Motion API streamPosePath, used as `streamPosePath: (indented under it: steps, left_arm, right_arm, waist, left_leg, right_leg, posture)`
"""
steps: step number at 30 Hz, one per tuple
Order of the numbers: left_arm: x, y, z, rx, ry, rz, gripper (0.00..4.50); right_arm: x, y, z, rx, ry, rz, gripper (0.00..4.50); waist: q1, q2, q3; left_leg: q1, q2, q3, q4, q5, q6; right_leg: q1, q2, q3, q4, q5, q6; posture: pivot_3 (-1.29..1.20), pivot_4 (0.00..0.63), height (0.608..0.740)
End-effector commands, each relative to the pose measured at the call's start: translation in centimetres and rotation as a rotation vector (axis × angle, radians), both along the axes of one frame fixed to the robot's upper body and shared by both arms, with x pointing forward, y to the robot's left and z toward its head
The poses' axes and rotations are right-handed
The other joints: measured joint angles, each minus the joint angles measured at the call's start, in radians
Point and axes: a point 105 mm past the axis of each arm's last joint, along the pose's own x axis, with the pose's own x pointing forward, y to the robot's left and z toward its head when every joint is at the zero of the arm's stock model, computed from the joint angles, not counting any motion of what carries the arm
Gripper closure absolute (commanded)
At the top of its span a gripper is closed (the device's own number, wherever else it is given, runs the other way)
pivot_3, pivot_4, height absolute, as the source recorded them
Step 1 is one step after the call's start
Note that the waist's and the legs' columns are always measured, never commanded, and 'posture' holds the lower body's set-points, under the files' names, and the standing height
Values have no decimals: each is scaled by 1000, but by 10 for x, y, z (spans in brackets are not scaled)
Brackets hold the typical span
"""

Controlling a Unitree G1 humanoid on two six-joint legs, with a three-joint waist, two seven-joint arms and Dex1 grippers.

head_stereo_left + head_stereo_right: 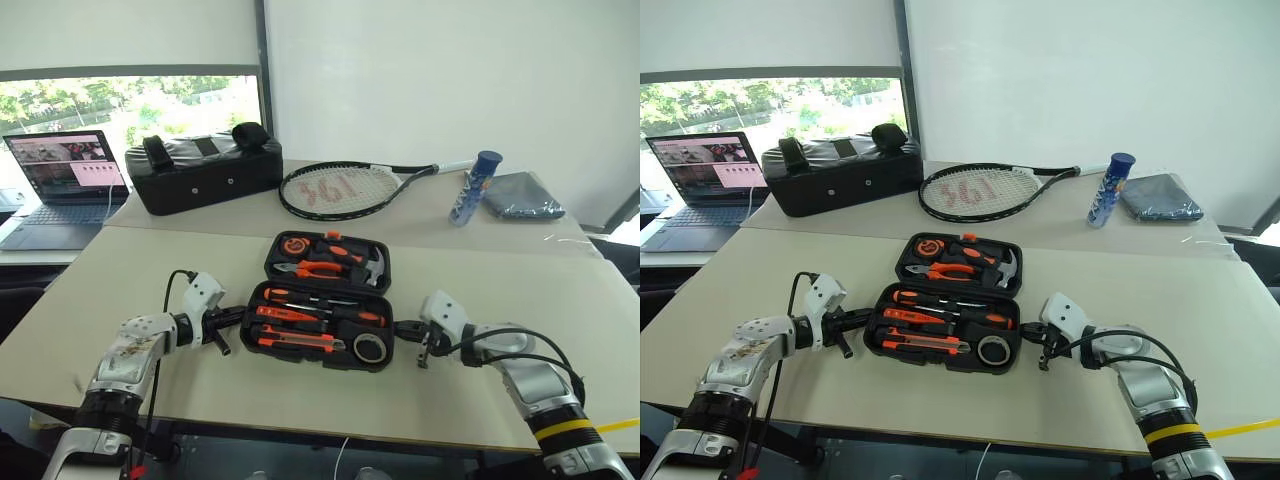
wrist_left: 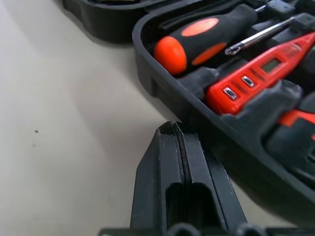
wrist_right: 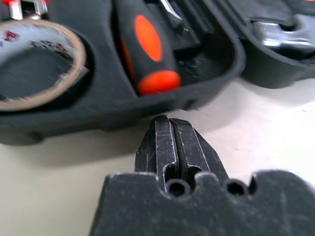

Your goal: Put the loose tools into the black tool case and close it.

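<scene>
The black tool case (image 1: 312, 358) lies open in the middle of the table, its lid half (image 1: 276, 262) on the far side. The near half holds two black-and-orange screwdrivers (image 1: 322, 298), an orange-red voltage tester, the utility knife (image 1: 300, 341) and the tape roll (image 1: 369, 347). My left gripper (image 1: 238, 318) is shut with nothing in it, its tip at the case's left wall (image 2: 162, 88). My right gripper (image 1: 402, 327) is shut and empty too, its tip (image 3: 166, 120) just off the right wall beside the tape roll (image 3: 37, 64). I cannot tell if either touches the case.
Across the back of the table lie a tennis racket (image 1: 340, 188), a black soft bag (image 1: 205, 170), a blue bottle (image 1: 474, 187) and a dark folded cloth (image 1: 522, 195). An open laptop (image 1: 65, 175) sits on a side surface at the far left.
</scene>
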Motion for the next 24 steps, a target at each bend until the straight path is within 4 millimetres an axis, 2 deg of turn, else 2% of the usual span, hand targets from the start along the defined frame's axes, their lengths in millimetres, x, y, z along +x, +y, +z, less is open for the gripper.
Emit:
streamPosePath:
  steps: [1, 13, 17, 20, 24]
  left_arm:
    - [-11, -20, 9, -9, -24, -112, 4445]
    - [-42, -24, -6, -2, 41, -163, 4445]
    - [-51, -13, -9, 5, 62, -126, 4445]
    - [-53, 0, -9, 22, 55, -83, 4445]
    - [-46, 21, 2, 11, 66, -22, 4445]
  right_arm:
    - [-13, 12, 11, 14, 3, 71, 4500]
    - [-45, 10, -3, -13, 114, 73, 4500]
    - [-48, -6, -6, -47, 120, 40, 4500]
    - [-47, -19, 0, -29, 120, -4, 4500]
    - [-46, -34, 20, 27, 126, -38, 4500]
  waist:
    - [1, 0, 0]
    - [1, 0, 0]
    - [0, 0, 0]
    - [1, 0, 0]
    - [-1, 0, 0]
  left_leg:
    - [0, 0, 0, 0, 0, 0]
    - [0, 0, -1, 0, 0, 0]
    - [1, 0, 0, 0, 0, 0]
    - [2, 0, 0, 0, 0, 0]
    - [4, 0, 0, 0, 0, 0]
  right_leg:
    - [0, 0, 0, 0, 0, 0]
    - [1, 0, 0, 0, 0, 0]
    - [1, 0, 0, 0, 0, 0]
    - [2, 0, 0, -1, 0, 0]
    - [3, 0, 1, 0, 0, 0]
  posture:
    - [0, 150, 740]
    - [0, 150, 740]
    - [0, 150, 740]
    - [0, 150, 740]
    - [0, 150, 740]
